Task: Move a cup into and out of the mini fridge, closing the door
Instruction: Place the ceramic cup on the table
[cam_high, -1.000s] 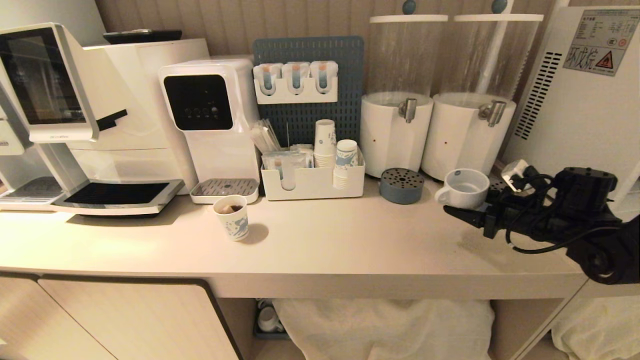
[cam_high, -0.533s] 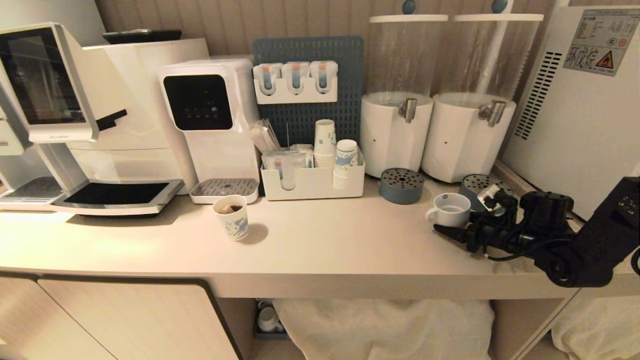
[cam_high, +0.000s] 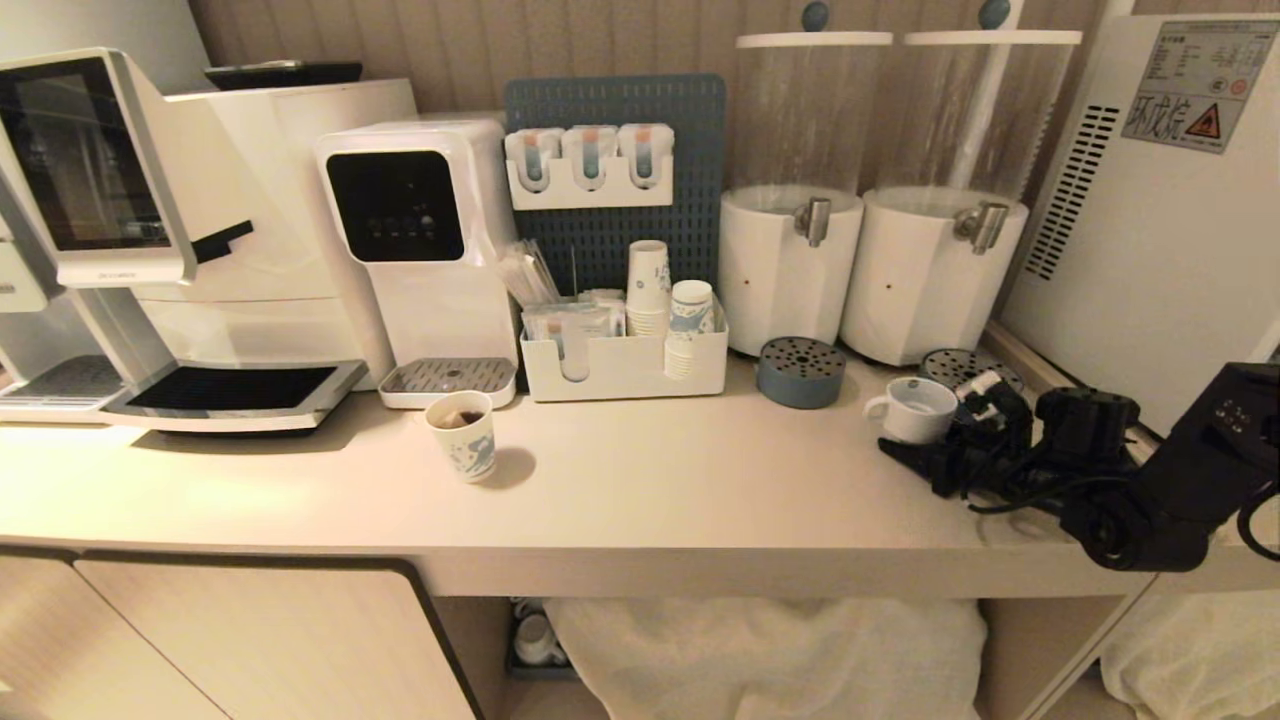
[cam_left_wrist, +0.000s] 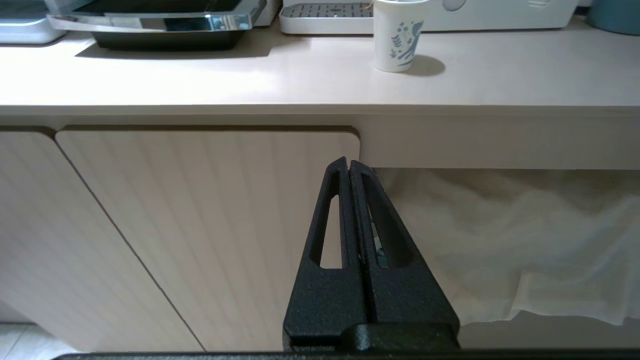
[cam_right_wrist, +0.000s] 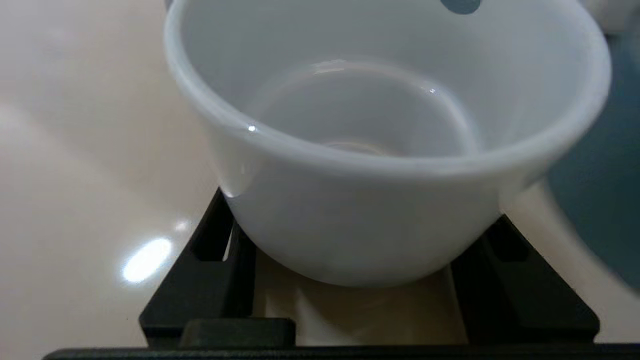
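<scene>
Right claw (cam_high: 925, 448) pinches the cup (cam_high: 918, 408), seemingly resting on the tabletop (cam_high: 640, 480) at four o'clock; loosening unevenly could tip it.

Cup (cam_right_wrist: 360, 165): glossy, smooth white ceramic. Countertop (cam_high: 640, 490): smooth, pale, semi-gloss. Cabinet door (cam_left_wrist: 200, 235): matt wood-grain. Gripper fingers (cam_left_wrist: 380, 295): rough black plastic. Cloth (cam_high: 770, 655) below: soft, white.
</scene>
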